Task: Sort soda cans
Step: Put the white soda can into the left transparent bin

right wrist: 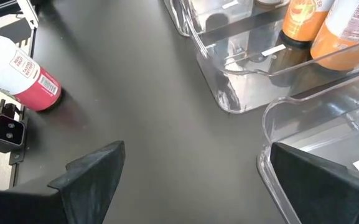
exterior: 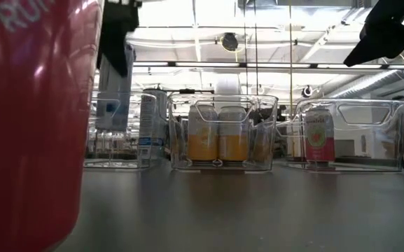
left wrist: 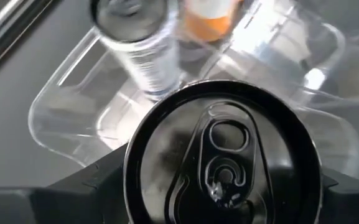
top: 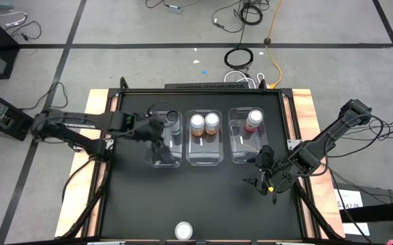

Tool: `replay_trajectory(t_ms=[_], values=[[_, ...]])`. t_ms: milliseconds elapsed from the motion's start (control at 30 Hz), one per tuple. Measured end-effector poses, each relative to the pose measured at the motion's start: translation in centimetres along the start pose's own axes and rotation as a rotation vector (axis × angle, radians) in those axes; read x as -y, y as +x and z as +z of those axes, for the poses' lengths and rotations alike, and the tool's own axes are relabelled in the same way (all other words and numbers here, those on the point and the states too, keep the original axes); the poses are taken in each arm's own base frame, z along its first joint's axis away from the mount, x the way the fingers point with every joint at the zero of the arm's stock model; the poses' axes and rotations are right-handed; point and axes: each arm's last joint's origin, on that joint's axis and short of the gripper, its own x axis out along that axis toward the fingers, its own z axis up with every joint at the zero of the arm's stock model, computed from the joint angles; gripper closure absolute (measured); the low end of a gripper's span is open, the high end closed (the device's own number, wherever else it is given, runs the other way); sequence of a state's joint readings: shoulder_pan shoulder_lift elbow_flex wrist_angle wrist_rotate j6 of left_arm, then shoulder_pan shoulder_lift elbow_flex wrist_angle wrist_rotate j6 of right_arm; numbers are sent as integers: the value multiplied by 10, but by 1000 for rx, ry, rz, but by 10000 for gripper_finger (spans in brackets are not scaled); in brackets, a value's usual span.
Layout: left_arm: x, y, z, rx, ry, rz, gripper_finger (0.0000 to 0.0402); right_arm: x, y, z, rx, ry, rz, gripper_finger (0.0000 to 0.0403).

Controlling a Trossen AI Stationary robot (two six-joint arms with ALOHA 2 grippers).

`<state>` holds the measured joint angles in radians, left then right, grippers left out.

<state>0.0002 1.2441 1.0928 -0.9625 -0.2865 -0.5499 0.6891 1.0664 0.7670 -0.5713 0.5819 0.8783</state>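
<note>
Over the left bin, the left gripper grips a grey can — best lowered straight, clear of the bin wall and the grey can already inside, then let go. The right gripper waits with jaws wide apart. Count: two grey, two orange, two pink — one binned, one at the table's near edge.

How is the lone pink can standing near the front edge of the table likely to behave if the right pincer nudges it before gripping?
The pink can is tall and narrow on a smooth dark table, so a high nudge would probably tip it. Once down, its round body would likely roll, perhaps off the nearby edge. Its glossy side looks slippery. The right pincer stands open, probably wide enough to straddle it.
</note>
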Motion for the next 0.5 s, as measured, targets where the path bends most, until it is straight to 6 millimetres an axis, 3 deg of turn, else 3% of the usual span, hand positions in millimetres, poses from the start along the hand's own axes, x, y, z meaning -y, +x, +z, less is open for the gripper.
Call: replay_trajectory(t_ms=[233,500], values=[[-38,38,0,-50,-78,7,110,-1,0,3,56,20,-19,9],[-62,50,11,6,-93,35,110,0,0,3,53,48,-20,9]])
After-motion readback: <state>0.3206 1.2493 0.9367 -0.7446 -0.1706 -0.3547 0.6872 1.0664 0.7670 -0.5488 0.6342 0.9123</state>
